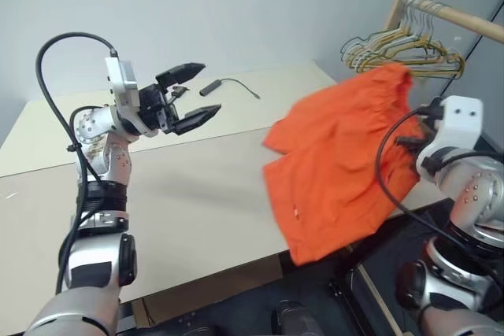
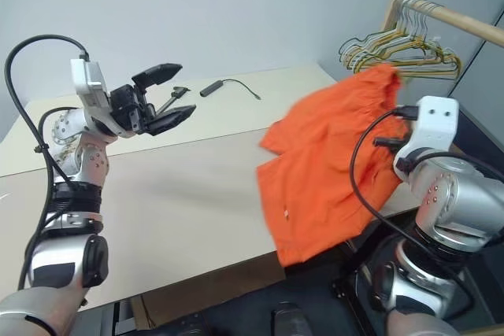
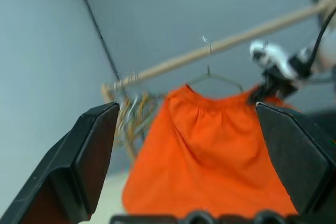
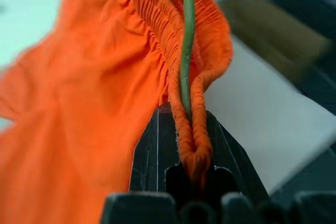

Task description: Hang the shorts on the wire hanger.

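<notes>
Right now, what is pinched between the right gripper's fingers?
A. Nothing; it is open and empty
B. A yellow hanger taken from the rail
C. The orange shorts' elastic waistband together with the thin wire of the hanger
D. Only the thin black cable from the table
C: in the right wrist view the right gripper is shut on the gathered waistband of the shorts, with the wire hanger running into the same pinch.

a black cable (image 1: pixel 233 84) lies on the beige table (image 1: pixel 197 210); bunched hangers (image 1: pixel 402 46) hang from a wooden rail (image 1: pixel 461 17).
</notes>
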